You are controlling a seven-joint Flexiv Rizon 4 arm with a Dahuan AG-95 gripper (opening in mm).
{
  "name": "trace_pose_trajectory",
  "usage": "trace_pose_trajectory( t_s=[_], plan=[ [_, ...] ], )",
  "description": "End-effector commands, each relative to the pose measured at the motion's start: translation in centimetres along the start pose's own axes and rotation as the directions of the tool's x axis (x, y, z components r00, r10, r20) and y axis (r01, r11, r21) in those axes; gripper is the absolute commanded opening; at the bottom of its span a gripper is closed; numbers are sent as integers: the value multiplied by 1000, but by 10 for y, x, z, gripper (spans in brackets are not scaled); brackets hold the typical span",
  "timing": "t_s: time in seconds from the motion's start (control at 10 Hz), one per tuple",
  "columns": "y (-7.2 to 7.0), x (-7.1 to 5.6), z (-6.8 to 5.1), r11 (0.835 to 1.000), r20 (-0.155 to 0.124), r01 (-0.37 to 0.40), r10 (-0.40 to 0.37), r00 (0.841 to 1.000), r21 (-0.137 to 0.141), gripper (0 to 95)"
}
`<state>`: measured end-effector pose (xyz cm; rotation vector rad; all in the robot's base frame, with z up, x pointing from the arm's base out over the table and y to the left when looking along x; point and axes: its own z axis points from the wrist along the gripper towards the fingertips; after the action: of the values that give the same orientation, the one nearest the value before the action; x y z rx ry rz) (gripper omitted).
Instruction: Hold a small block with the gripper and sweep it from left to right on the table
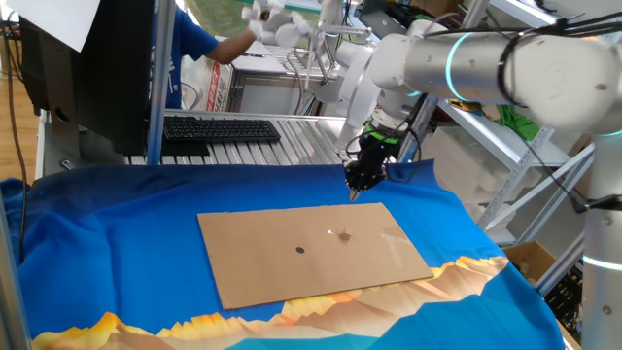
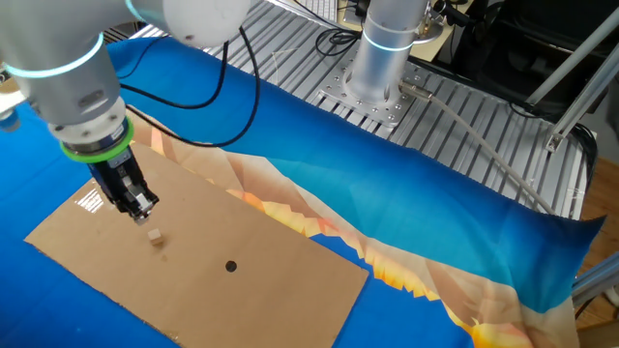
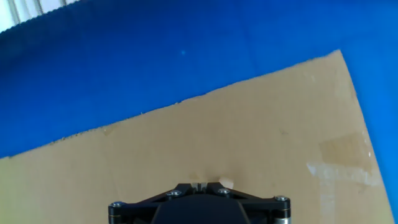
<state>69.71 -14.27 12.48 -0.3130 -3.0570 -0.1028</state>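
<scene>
The small block (image 1: pixel 345 233) is a tiny pale piece lying on the brown cardboard sheet (image 1: pixel 262 262) on the blue table (image 1: pixel 117 253). It also shows in the other fixed view (image 2: pixel 155 237) and peeks out beside the hand in the hand view (image 3: pixel 225 184). My gripper (image 1: pixel 355 192), black with a green ring, hangs above the far edge of the cardboard, a little above and behind the block (image 2: pixel 145 208). Its fingers stand together with nothing between them (image 3: pixel 198 185). It does not touch the block.
A small dark round dot (image 1: pixel 299 250) lies on the cardboard left of the block, and shows in the other fixed view (image 2: pixel 230 266). A slatted metal bench with a black keyboard (image 1: pixel 222 128) stands behind the table. The arm's base (image 2: pixel 387 58) is bolted at the right front.
</scene>
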Motion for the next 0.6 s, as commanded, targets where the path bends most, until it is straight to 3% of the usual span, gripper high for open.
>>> trace_pose_trajectory(
  t_s=[0.1,0.2,0.6],
  plan=[
    [-1,3,0,999,6,26,-26,1000,26,0],
    [-1,3,0,999,24,31,-31,999,35,0],
    [-1,3,0,999,30,-43,42,999,32,0]
  ],
)
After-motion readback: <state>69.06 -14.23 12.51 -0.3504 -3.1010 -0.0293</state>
